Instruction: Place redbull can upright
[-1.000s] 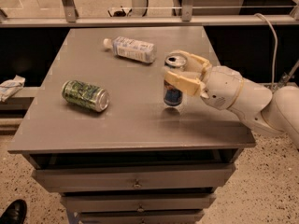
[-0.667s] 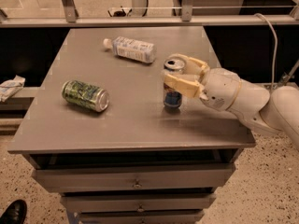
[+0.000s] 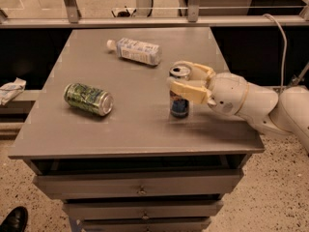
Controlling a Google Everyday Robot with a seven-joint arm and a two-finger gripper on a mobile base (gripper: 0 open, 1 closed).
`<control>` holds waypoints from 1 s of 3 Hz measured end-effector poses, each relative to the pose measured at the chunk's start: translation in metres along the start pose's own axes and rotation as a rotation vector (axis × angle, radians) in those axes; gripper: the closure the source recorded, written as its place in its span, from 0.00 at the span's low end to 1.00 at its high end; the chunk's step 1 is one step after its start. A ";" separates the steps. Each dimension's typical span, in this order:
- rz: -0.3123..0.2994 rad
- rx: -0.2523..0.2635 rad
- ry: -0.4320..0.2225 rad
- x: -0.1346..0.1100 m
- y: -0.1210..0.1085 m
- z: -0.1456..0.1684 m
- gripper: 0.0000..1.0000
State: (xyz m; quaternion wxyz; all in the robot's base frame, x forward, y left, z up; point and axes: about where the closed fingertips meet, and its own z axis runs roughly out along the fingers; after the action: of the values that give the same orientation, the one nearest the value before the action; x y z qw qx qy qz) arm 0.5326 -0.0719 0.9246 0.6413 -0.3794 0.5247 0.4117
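The redbull can (image 3: 179, 105) stands upright on the grey table (image 3: 140, 124), right of centre, its silver top facing up. My gripper (image 3: 185, 77) reaches in from the right at the can's upper part. One cream finger (image 3: 187, 89) lies across the front of the can, the other curves behind its top. The fingers are spread around the can.
A green patterned can (image 3: 89, 98) lies on its side at the table's left. A white-capped plastic bottle (image 3: 135, 50) lies at the back centre. Drawers run under the table front. A shoe (image 3: 13, 220) shows at the bottom left on the floor.
The can has gone from held upright just above the table to resting on it. The gripper has stayed around its top with little movement.
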 end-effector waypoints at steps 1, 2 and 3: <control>0.003 -0.004 0.012 0.001 0.001 -0.004 0.31; 0.003 -0.001 0.029 0.001 0.001 -0.015 0.08; 0.001 0.018 0.058 0.000 0.002 -0.033 0.00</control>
State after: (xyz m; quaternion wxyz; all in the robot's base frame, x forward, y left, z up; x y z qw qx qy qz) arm 0.5185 -0.1010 0.9193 0.6287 -0.3851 0.5471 0.3962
